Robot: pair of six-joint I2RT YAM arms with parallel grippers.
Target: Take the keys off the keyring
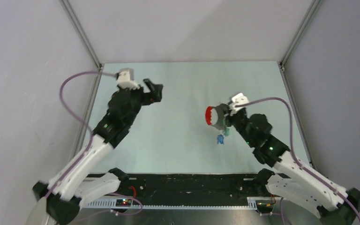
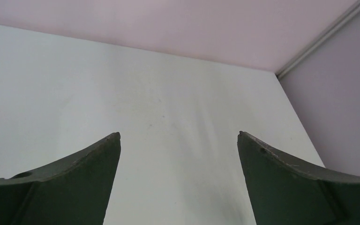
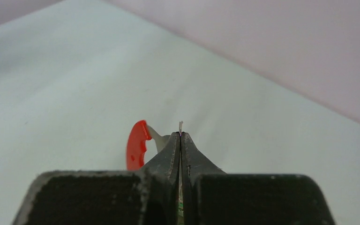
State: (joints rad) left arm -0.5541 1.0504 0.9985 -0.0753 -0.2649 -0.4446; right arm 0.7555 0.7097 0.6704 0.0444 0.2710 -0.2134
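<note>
My right gripper is shut and holds the keyring above the table; a red arc and a grey band of it show on the left of the fingers. In the right wrist view the gripper has its jaws pressed together on a thin silver sliver. The red part of the keyring curves out to their left. A blue-tagged key and a green-tagged key sit just below the gripper; I cannot tell whether they hang or lie on the table. My left gripper is open and empty, raised at the far left.
The pale table is walled by grey panels with metal corner posts. Its far right corner shows in the left wrist view. The arm bases and a black strip run along the near edge.
</note>
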